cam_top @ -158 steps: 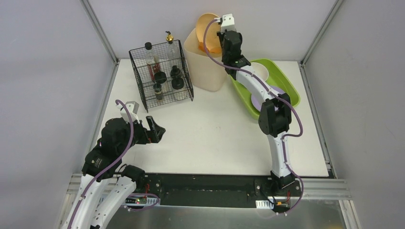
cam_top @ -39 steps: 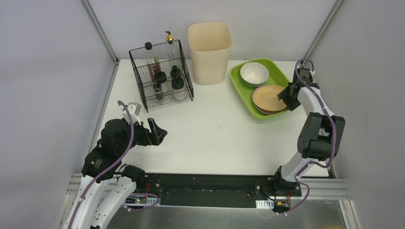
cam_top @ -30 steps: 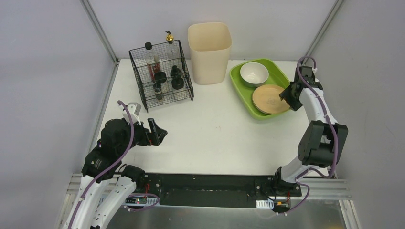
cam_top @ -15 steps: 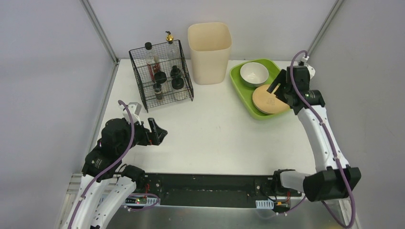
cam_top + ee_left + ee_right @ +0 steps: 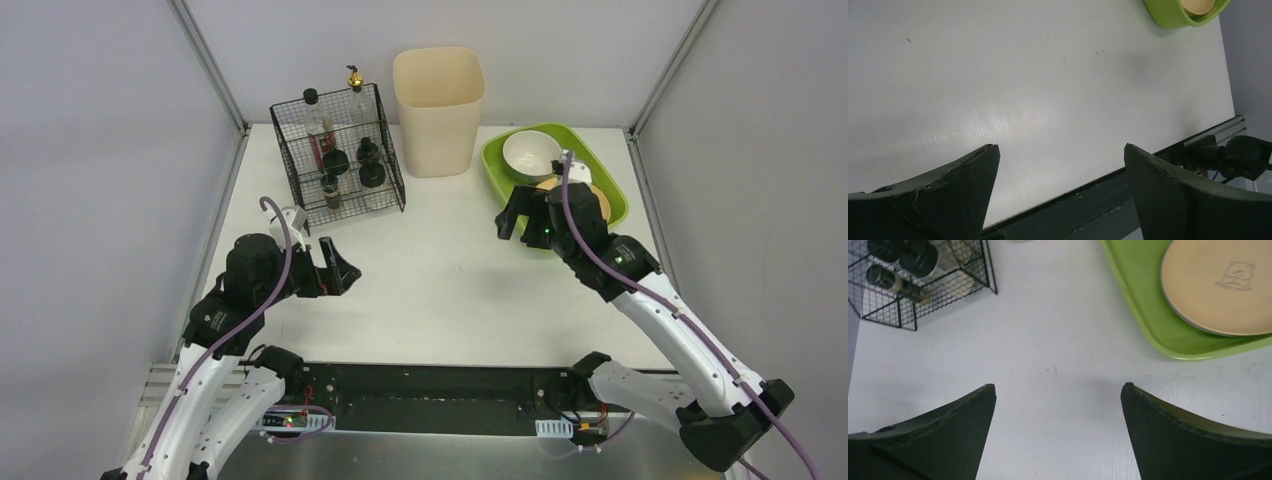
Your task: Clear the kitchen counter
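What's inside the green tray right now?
A white bowl and a tan plate sit in the green tray. The right arm hides part of the plate from above.

My gripper [image 5: 1060, 146]: fingers spread wide, white counter [image 5: 1023, 75] and the dark rail showing between them.
Tray [image 5: 1168, 15]: green, in my top right corner, resting on the counter.
Plate [image 5: 1200, 6]: tan, inside the tray.
Rail [image 5: 1098, 212]: dark, along the counter's edge.

Right claw [image 5: 520, 218] hanging over the kitchen counter [image 5: 440, 290]. Tray [image 5: 1133, 300] lying just ahead-right of it, holding a plate [image 5: 1220, 287], with a bowl [image 5: 531, 155] sitting beyond the plate. Wire rack [image 5: 350, 205] standing ahead-left, bottles [image 5: 898, 284] standing inside. Bin [image 5: 438, 110] standing farther ahead, between rack and tray
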